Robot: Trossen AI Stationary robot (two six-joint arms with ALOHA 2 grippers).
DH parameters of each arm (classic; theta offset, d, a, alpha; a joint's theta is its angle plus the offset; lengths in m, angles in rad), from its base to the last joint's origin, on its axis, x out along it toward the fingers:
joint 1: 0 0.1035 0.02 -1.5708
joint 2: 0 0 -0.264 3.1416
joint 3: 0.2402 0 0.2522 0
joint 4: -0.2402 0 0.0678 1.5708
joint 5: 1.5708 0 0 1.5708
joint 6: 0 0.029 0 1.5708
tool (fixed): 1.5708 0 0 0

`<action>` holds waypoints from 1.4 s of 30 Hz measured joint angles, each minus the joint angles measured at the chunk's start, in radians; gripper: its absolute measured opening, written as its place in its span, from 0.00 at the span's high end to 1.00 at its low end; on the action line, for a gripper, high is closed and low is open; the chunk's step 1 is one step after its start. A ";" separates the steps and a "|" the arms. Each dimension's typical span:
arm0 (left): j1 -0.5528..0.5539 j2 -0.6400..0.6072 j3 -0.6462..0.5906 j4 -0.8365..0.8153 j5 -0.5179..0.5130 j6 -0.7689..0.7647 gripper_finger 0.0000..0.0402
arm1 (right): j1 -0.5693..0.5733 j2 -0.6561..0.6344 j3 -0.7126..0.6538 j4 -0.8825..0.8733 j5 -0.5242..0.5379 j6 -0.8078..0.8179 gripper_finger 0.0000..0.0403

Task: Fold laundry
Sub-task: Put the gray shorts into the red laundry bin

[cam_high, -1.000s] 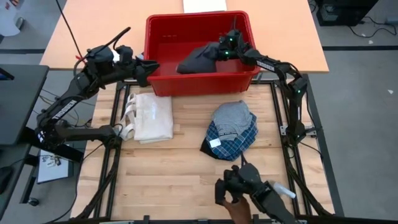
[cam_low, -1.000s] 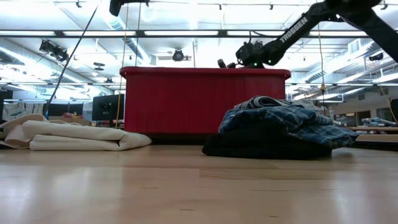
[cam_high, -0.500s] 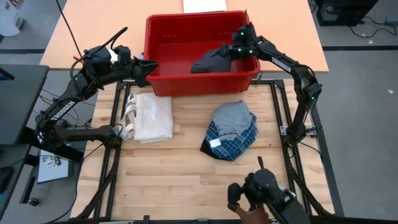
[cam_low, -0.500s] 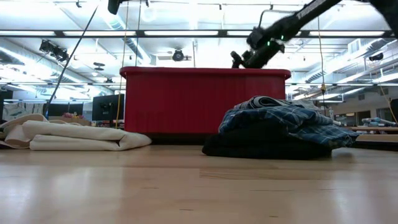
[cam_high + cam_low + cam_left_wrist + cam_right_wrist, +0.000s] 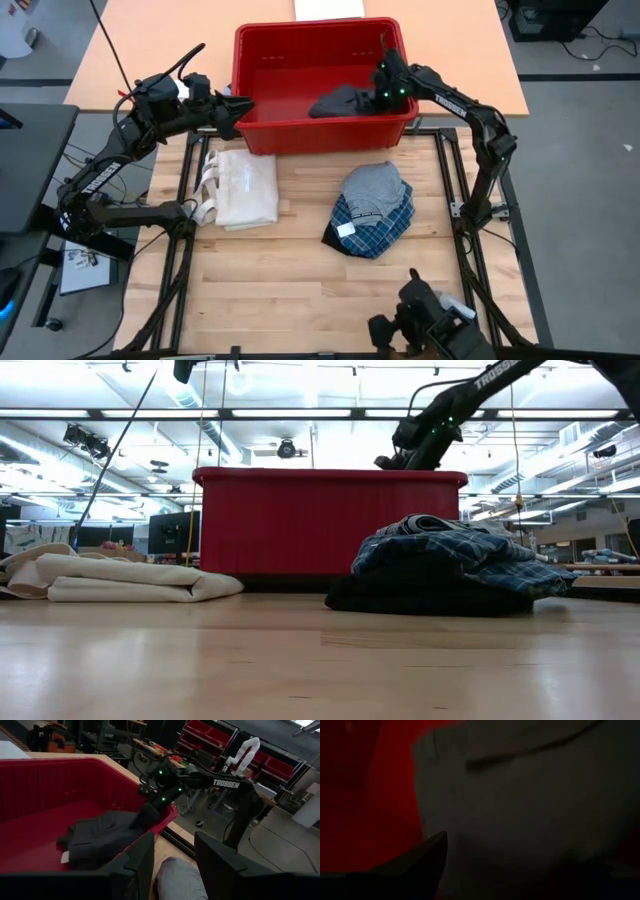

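Progress, judged: approx. half done. A folded cream cloth (image 5: 243,188) lies on the table (image 5: 300,290) left of centre. A stack w/ grey garment (image 5: 374,185) on top of plaid one (image 5: 385,225), black edge showing under, sits right of centre; it looks bunched more than squared. One dark garment (image 5: 343,100) is left in the red bin (image 5: 250,70), crumpled at the right half of the bin floor. That one is yet to be lifted out and folded.

Right gripper (image 5: 383,88) is lowered into the bin, at the garment's right end, close to the bin's right wall. Fingers seem parted; in the right wrist view dark cloth (image 5: 530,805) fills most of the frame, v. close. Whether cloth is actually pinched cannot be told.

Left gripper (image 5: 238,108) is held at the bin's left outer wall, above the rim; fingers (image 5: 137,865) are seen part-open w/ nothing between them. In its view the right arm and dark garment (image 5: 100,837) are seen across the bin.

Room: bin walls are tall, so a lift must clear the front rim before moving to the table. Free wood is seen at the front half of the table and between the two piles. A hand-held device (image 5: 425,320) is seen at the front edge, right of centre; that corner is best avoided.
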 joint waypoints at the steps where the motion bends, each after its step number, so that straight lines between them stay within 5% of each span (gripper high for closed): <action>1: 0.000 0.000 0.000 0.000 0.000 0.000 0.64 | 0.002 -0.006 0.000 -0.030 0.001 -0.005 0.18; 9: 0.000 0.000 0.000 0.000 0.000 0.009 0.64 | -0.009 -0.036 0.002 -0.147 -0.106 0.002 0.20; 15: 0.000 0.000 0.000 0.000 0.000 0.010 0.64 | -0.011 -0.085 0.000 -0.078 -0.139 0.060 0.22; 28: 0.000 0.000 0.000 0.000 0.000 0.031 0.64 | -0.015 -0.263 0.002 0.029 -0.008 0.083 0.22; 35: 0.000 0.000 0.000 0.000 0.000 0.031 0.64 | -0.015 -0.122 0.002 0.386 -0.163 -0.025 0.22; 42: 0.000 -0.001 0.000 0.000 0.000 0.026 0.64 | -0.015 0.109 0.001 0.627 -0.328 0.218 0.22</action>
